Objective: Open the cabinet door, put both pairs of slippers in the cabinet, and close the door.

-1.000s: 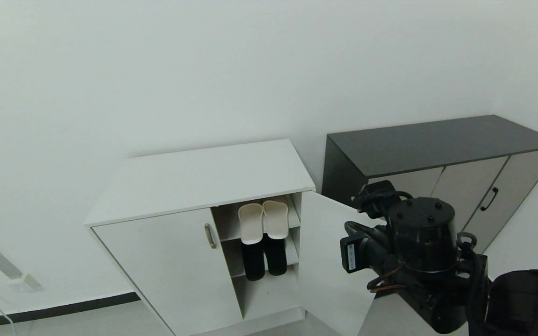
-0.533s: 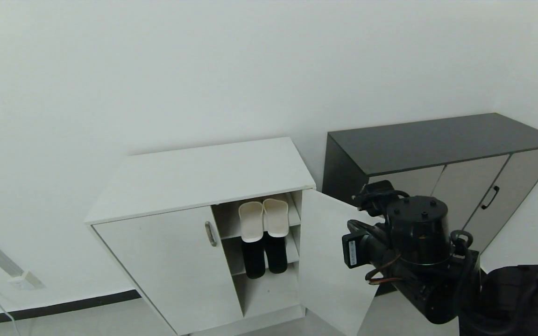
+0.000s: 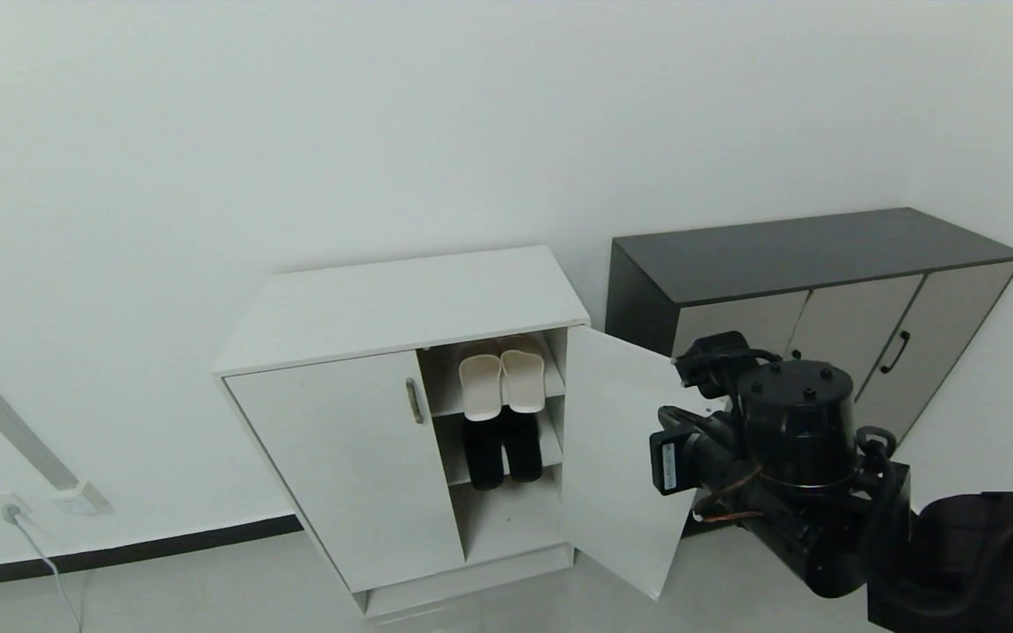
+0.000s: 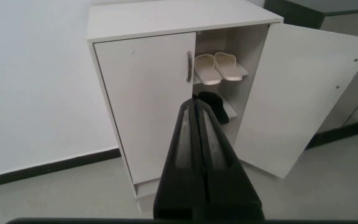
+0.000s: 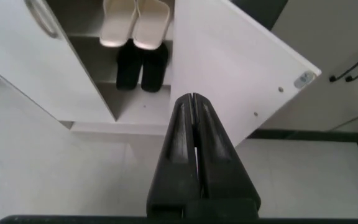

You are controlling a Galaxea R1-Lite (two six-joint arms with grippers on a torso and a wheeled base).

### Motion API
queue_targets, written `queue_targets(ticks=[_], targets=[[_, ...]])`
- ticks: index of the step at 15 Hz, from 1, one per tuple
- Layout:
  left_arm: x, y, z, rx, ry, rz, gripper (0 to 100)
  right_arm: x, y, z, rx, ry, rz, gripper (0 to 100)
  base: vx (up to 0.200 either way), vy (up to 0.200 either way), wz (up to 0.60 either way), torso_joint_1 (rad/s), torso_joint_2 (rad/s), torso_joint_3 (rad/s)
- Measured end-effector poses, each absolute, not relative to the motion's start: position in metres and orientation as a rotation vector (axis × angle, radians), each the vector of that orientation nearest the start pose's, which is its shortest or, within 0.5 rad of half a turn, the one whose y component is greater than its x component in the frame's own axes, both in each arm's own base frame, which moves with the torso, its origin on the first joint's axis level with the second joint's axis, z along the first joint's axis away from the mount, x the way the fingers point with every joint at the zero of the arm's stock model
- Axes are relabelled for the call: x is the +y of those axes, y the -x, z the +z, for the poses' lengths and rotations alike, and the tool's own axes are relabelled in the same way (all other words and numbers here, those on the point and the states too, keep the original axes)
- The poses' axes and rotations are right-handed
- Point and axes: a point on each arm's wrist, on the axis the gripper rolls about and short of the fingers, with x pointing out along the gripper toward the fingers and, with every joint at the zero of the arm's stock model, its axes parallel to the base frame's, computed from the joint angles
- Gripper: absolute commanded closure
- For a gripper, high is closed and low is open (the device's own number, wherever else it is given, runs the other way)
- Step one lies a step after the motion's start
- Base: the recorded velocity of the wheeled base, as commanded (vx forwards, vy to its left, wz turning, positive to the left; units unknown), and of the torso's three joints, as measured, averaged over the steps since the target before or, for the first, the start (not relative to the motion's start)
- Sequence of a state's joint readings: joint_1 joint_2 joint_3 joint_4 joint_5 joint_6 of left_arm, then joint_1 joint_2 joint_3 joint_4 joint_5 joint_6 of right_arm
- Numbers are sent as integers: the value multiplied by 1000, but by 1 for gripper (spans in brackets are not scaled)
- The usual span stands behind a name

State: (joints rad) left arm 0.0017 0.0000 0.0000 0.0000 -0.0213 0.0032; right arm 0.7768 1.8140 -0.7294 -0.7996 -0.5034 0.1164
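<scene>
White cabinet has both prs inside: cream slippers on the upper shelf, black slippers on the shelf below. Right door stands swung out, so I judge the step in hand = closing it; the rest looks done.

R gripper has its fingers pressed together w/ nothing between. The door's inner face lies just ahead of its tips and off to one side, the slippers farther beyond. Contact w/ the door: can't tell.

Next move prob. calls for getting the tips round to the door's outer face near the free edge, then a sweep toward the cabinet front along the hinge arc.

R arm is raised, wrist near the door's top free corner. L gripper, also pinched together and empty, points at the cabinet front from well back, w/ the left door ahead of it.
</scene>
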Motion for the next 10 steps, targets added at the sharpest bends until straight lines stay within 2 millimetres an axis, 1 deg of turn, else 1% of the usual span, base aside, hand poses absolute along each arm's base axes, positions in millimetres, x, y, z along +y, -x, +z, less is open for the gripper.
queue_targets(ticks=[3,7,10], targets=[[-1,23,75,0,-3,-19,100,206,-249,149,234,31,253,100,0,0,0,0,0,0],[-1,23,75,0,-4,-18,100,187,-296,152,214,-11,199,100,0,0,0,0,0,0],[-1,23,75,0,-4,-19,100,170,-329,144,223,-30,169,100,0,0,0,0,0,0]])
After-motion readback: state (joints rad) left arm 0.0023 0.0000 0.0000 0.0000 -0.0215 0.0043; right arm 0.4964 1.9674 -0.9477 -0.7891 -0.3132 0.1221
